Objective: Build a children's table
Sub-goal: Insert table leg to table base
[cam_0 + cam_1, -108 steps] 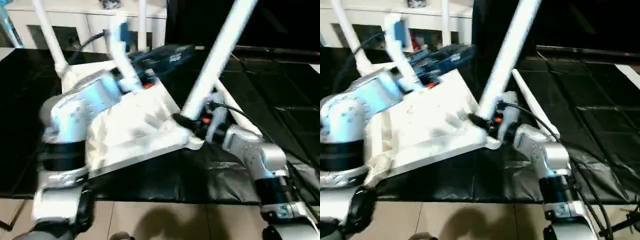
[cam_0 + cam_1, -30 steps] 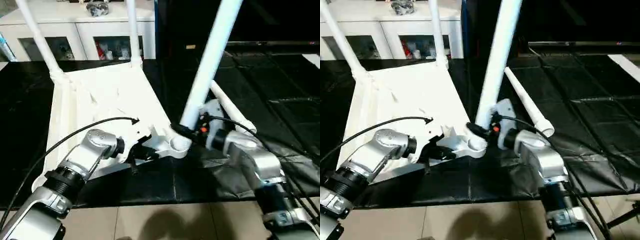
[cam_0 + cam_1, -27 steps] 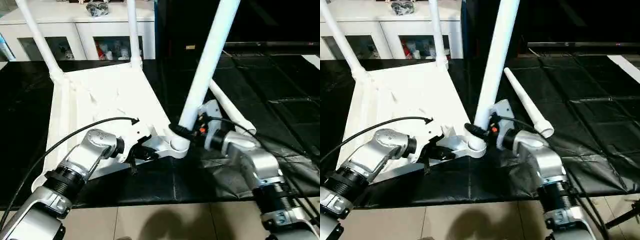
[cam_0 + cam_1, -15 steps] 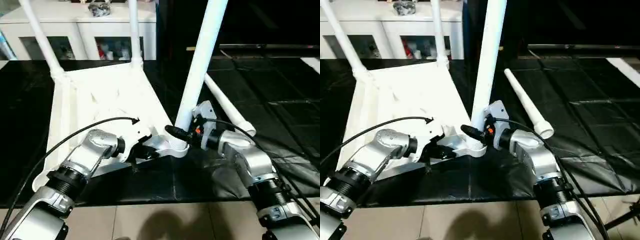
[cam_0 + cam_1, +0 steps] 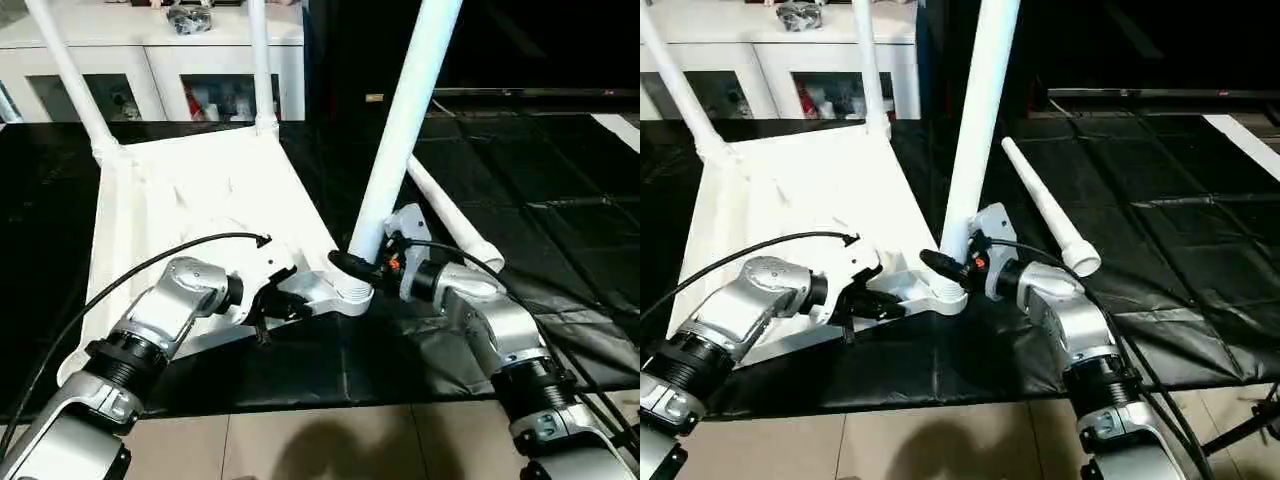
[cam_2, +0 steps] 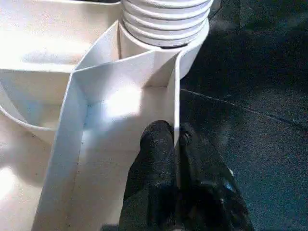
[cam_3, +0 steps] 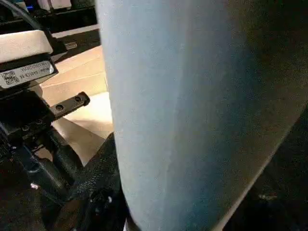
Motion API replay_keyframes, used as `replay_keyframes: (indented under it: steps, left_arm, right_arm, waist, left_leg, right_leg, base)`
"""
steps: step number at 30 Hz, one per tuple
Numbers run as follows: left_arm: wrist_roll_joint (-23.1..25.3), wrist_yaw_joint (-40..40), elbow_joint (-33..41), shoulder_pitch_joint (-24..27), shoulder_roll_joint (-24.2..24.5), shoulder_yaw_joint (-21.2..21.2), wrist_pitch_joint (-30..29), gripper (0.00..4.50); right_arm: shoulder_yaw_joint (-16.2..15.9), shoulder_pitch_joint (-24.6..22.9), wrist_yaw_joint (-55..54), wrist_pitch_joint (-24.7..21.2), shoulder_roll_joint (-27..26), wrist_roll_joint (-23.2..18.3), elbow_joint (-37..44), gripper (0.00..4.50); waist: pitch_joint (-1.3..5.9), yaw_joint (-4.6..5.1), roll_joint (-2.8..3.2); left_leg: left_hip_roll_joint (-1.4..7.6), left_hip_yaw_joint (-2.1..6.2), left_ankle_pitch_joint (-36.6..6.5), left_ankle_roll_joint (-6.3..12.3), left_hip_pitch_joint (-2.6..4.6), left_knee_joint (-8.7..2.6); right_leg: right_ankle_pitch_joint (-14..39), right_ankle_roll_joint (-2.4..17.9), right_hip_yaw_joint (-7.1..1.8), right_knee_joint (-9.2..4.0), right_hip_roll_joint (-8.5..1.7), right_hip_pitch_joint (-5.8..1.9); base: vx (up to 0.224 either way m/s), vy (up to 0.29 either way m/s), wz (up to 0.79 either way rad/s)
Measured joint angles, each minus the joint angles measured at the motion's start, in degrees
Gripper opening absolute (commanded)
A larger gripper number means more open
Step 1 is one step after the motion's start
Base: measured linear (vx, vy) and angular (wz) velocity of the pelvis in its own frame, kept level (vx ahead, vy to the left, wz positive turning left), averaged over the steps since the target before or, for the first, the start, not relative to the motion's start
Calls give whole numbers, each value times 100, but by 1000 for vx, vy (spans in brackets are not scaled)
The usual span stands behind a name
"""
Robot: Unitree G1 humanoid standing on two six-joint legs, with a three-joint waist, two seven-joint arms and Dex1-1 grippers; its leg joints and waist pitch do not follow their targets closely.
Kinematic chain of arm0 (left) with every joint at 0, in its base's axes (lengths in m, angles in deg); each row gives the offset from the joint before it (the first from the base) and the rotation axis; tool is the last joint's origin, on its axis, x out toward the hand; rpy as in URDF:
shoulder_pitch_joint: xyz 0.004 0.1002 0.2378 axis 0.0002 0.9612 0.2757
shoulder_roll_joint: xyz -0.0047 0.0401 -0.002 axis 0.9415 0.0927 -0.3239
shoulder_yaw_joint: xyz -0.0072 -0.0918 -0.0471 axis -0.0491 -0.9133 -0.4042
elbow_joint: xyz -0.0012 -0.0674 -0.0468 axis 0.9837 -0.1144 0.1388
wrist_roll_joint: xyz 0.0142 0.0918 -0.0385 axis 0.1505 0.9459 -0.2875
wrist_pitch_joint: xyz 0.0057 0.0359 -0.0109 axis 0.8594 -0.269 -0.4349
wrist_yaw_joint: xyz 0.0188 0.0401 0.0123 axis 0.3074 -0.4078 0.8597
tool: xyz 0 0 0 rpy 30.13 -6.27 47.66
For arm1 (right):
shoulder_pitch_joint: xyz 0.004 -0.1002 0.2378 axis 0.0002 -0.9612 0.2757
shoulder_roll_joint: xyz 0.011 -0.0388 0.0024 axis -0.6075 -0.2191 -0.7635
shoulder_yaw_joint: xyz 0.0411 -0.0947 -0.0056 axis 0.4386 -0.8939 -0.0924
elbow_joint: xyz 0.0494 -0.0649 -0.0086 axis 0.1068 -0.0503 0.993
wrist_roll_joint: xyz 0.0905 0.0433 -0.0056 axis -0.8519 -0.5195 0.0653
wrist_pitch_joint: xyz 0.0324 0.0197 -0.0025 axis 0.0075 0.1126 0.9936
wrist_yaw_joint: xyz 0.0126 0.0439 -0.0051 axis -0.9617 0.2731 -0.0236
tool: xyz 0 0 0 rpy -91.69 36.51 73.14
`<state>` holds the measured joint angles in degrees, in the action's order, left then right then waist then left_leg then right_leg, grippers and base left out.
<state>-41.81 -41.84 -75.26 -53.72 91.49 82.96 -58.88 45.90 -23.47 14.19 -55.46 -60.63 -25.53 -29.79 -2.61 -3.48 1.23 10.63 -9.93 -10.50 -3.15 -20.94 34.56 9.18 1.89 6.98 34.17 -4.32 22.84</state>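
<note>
The children's table, a white plastic rectangular tabletop with a ribbed underside, lay upside down on the black sheet covering the work table. Two long white tapered tube legs stood up from its far corner sockets. My left gripper was pinched tight on a thin upright rib of the tabletop's near edge, one black finger on each side, just beside the round ribbed corner socket. My right gripper was clasped around the base of a third white tube leg, which rose steeply from that socket, leaning a little. A fourth white tapered leg lay loose on the black sheet just beyond my right arm. A white glass-door cabinet stood behind the sheet.
</note>
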Motion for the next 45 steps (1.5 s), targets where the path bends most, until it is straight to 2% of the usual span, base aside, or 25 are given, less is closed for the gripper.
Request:
replay_keyframes:
  steps: [12, 21, 26, 29, 32, 34, 37, 41, 45]
  left_arm:
    - [-10, -13, 30, 7, -4, -24, -78, 0]
    - [-6, 56, 78, 39, -41, -99, -183, 0]
    - [-3, 68, 72, 33, -89, -99, -188, 0]
    - [-3, 68, 25, 14, -153, -99, -185, 0]
    - [2, 68, -20, -13, -194, -98, -185, 0]
    - [2, 68, -84, -39, -221, -97, -184, 0]
    - [-1, 62, -106, -42, -236, -95, -174, 0]
    - [-2, 49, -106, -42, -236, -84, -155, 0]
    - [10, 7, -111, -40, -226, -73, -100, 0]
  right_arm:
    - [13, 49, 154, 65, -7, -8, -160, 191]
    - [659, 100, 144, -299, -216, -625, -582, 191]
    - [761, -113, 107, -196, -240, -746, -468, 191]
    - [805, -431, 53, 90, -319, -749, -257, 191]
    - [722, -612, -14, 377, -321, -617, -86, 191]
    - [504, -774, -48, 685, -205, -348, 108, 191]
    - [372, -898, -84, 899, -159, -133, 275, 191]
    - [229, -913, -83, 958, -63, 19, 379, 191]
    - [-87, -751, 115, 978, 181, 301, 430, 191]
  waist:
    - [0, 7, 0]
    - [-2, 7, 4]
    - [-2, -19, 16]
    - [3, -65, 46]
    - [4, -119, 66]
    - [6, -152, 70]
    - [7, -163, 71]
    - [7, -168, 69]
    - [10, -179, 49]
  left_leg:
    - [0, 0, 0, 0, 1, 0]
    - [1, 0, 0, 0, 0, 0]
    - [0, 1, -1, -1, 0, -1]
    - [-2, 0, -2, -1, -2, -4]
    - [0, 1, -2, -1, 1, -9]
    - [0, 0, -2, -1, 2, -10]
    - [-1, 0, -2, -1, 3, -10]
    - [-1, 1, -2, -1, 2, -10]
    - [-1, 0, -2, -1, 1, -13]
  right_leg:
    - [0, 0, 0, 0, 0, -1]
    - [-1, 2, 0, -1, 0, 0]
    - [-1, 2, 0, -1, 0, -2]
    - [-1, 2, 0, -8, -1, -2]
    - [-1, 2, 1, -7, 0, -1]
    - [0, 1, 1, -8, 1, -1]
    - [0, 0, 1, -11, 0, -4]
    - [1, -1, 1, -12, 0, -4]
    - [2, -3, 1, -12, 0, -3]
  base:
    - [0, 0, 0]
    - [0, 0, 0]
    - [0, 0, 0]
    - [0, 0, 0]
    - [0, 0, 0]
    - [0, 0, 0]
    - [0, 0, 0]
    - [0, 0, 0]
    - [0, 0, 0]
